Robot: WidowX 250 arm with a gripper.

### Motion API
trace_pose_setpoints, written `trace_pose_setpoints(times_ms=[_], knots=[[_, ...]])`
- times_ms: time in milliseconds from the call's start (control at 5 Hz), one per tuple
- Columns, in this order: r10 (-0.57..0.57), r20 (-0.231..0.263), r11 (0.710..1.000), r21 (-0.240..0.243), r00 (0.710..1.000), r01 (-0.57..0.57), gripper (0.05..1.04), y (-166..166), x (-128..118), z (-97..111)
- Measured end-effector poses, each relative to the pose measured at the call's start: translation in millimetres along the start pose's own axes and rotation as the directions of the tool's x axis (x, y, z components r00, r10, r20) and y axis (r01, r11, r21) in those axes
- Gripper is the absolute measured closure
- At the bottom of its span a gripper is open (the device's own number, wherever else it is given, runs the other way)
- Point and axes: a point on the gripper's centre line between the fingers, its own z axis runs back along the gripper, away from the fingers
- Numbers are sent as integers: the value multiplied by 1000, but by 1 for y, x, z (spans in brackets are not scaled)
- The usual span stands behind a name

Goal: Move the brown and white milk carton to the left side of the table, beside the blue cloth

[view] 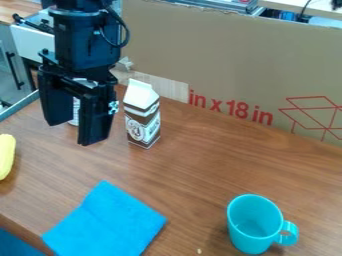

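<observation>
My claw (72, 134) is open, two black fingers apart with nothing gripped, hanging at the far left over the wood-grain surface (200, 170). Nearest things: a carton (142, 120) and a pale cylindrical container (75, 114).

Carton stands upright just right of my claw, not between my fingers. Brown and white, boxy, folded gable top; round emblem and lettering on one side face, more print on the other. Container sits behind my claw, seen through the finger gap, mostly hidden; some markings on it, too small to tell. Can't tell how close it is to my fingers.

Cardboard panel (234, 60) stands along the far side: big red lettering at the middle, red line drawing of a box toward the right, torn top edge.

Blue cloth (103, 222), soft, matte, roughly square, lies flat at near left. Turquoise mug (244, 232), smooth, upright, at near right, handle pointing right. Yellow rounded item (6, 156) at the left edge, partly cut off. Small pale speck (199, 251) left of the mug.
</observation>
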Motion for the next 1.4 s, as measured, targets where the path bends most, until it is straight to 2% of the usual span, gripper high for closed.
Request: trace_pose_setpoints(times_ms=[200, 400, 600, 800, 1000, 1200, 1400], knots=[[-2, -17, 1000, -6, 1000, 2, 76, 0, 1, -4], [4, 19, 1000, -18, 1000, -3, 76, 11, 42, -4], [44, 91, 999, 11, 995, -45, 76, 23, 66, 8], [64, 143, 996, 49, 988, -72, 76, 28, 92, 11], [81, 193, 994, 56, 978, -93, 76, 33, 113, 13], [92, 215, 993, 57, 972, -106, 76, 42, 133, 11], [120, 217, 988, 67, 969, -138, 76, 55, 146, 9]])
